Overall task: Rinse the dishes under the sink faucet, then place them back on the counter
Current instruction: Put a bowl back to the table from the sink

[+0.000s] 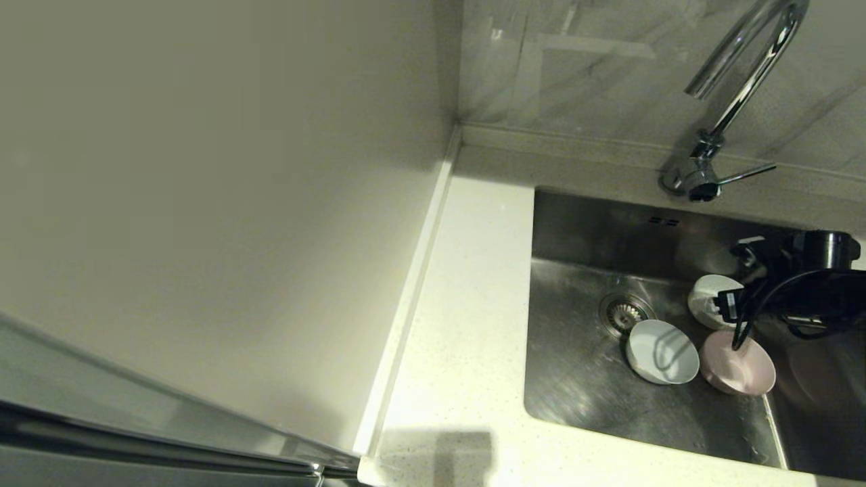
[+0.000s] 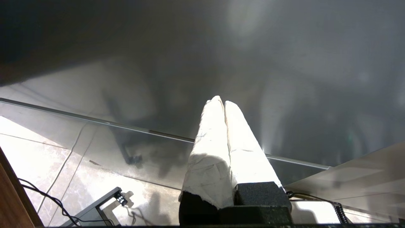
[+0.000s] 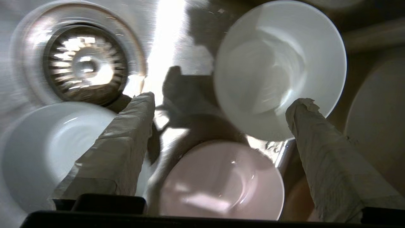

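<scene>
The white speckled stone tabletop (image 1: 467,325) near the robot has no bowls on it yet. All three sit in the shiny steel sink (image 1: 575,379): the small round pale pink bowl (image 1: 737,364) and the pale blue-grey bowl (image 1: 662,352) nearer, the white bowl (image 1: 712,301) farther back. The right gripper (image 3: 221,110) hangs over them, fingers wide apart, holding nothing. No water comes from the tall chrome faucet (image 1: 744,74). Rinsing and putting back look still to do. The left gripper (image 2: 224,104) is pressed together, away from the sink.

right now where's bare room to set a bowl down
The counter strip between the wall rim and the sink is bare. The basin's near-left floor is free too. It is crowded by the drain: blue-grey bowl, pink bowl, white bowl and the open right end effector.
</scene>
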### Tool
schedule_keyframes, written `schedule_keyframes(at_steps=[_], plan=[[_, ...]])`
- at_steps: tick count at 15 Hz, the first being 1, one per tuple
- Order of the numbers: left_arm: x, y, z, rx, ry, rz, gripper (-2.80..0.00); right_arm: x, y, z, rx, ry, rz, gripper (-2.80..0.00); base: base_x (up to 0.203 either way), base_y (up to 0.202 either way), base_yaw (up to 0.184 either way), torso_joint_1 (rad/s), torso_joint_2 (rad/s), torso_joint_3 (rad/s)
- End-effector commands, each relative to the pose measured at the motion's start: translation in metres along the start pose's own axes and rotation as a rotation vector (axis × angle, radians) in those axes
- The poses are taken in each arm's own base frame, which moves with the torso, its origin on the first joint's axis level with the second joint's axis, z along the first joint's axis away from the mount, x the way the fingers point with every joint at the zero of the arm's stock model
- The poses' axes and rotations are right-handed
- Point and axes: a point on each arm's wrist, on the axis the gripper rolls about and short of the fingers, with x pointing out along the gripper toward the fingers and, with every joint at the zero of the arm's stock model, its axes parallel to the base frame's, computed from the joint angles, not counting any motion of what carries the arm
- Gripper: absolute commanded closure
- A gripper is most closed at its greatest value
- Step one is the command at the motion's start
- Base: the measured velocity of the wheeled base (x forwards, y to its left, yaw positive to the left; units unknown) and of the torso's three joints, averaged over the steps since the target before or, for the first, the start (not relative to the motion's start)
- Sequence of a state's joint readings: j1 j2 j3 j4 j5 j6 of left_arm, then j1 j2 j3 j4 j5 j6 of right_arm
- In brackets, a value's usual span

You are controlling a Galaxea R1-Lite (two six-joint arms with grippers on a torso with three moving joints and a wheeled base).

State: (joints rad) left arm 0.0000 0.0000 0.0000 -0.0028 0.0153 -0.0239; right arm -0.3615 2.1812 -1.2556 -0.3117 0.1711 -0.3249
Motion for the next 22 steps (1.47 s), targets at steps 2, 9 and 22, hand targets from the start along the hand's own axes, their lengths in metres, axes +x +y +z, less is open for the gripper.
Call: schedule_keyframes(at_steps=[2,9,22], plan=[[0.0,0.0,0.0,-0.001,-0.003,-0.001,0.0,0.026,0.007,-0.009,-0.001,0.055,-0.053,-2.8,0.0,0.0,0.0,0.0,0.0,0.0],[0.0,0.0,0.0,-0.001,-0.004,-0.002,0.0,0.054,0.011,-0.008,0.017,0.055,-0.088,-2.8,0.0,0.0,0.0,0.0,0.0,0.0],[0.0,0.0,0.0,-0.001,-0.004,-0.001,0.0,0.057,0.009,-0.002,0.024,0.092,-0.093,0.0,0.0,0.0,0.0,0.0,0.0,0.0]])
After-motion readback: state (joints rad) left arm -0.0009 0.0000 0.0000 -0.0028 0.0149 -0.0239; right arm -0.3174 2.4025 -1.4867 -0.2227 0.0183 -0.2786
